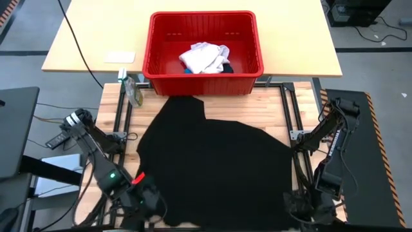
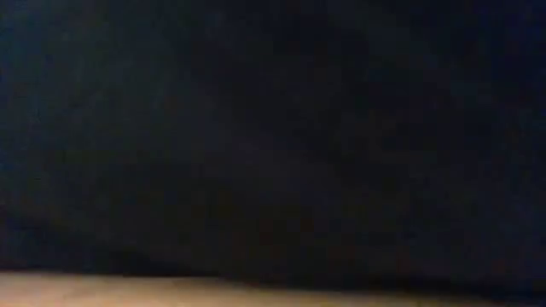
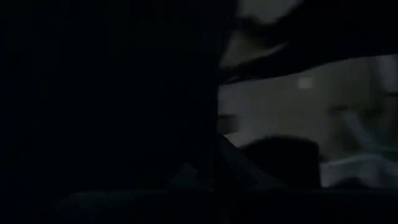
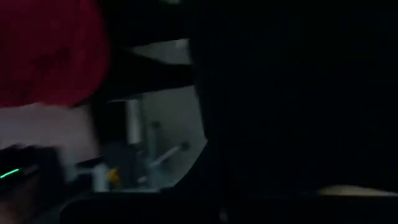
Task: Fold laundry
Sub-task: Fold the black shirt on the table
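Black shirt lying spread on surface. I'm pinching its near corners w/ left hand & right hand, both clamped, probably on hem, to lift evenly. White garment waiting in basket.

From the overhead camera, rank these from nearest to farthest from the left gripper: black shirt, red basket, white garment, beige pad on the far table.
Measured from the left gripper, at the table's near-left corner:
1. black shirt, right at the gripper, spread mid-table.
2. beige pad on the far table's left, and red basket: too close to call.
3. white garment, inside the basket.
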Available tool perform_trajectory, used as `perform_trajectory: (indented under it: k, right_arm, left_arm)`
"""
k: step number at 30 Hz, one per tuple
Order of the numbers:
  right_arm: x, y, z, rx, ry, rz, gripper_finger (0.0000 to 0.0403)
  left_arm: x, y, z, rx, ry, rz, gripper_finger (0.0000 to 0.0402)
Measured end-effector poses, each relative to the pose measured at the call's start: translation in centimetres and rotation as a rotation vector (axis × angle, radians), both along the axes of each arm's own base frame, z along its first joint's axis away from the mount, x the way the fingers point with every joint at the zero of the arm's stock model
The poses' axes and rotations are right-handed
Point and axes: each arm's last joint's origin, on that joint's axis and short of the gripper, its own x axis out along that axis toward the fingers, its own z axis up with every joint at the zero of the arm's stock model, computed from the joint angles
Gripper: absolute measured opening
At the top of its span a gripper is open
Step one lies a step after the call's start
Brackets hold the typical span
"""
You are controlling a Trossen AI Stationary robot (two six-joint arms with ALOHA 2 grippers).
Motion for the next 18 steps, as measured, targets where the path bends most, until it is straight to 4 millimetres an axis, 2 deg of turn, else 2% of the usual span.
perform_trajectory:
  k: [4, 8, 14, 18]
  right_arm:
    - [-0.1, -2.6, -0.7, -0.171, 0.127, -0.178, 0.0005]
    - [-0.1, -4.5, -0.9, -0.262, 0.211, -0.361, 0.0004]
    - [1.0, -6.5, -1.4, -0.380, 0.272, -0.475, 0.0004]
    - [1.7, -8.4, -2.0, -0.472, 0.325, -0.611, 0.0004]
  left_arm:
    - [0.9, 3.6, -0.2, 0.205, 0.082, 0.027, 0.0000]
    - [2.7, 8.0, -1.5, 0.316, 0.177, 0.054, 0.0000]
    - [5.2, 14.5, -4.4, 0.371, 0.246, 0.083, 0.0000]
    - [5.6, 18.7, -6.3, 0.376, 0.310, 0.161, 0.0010]
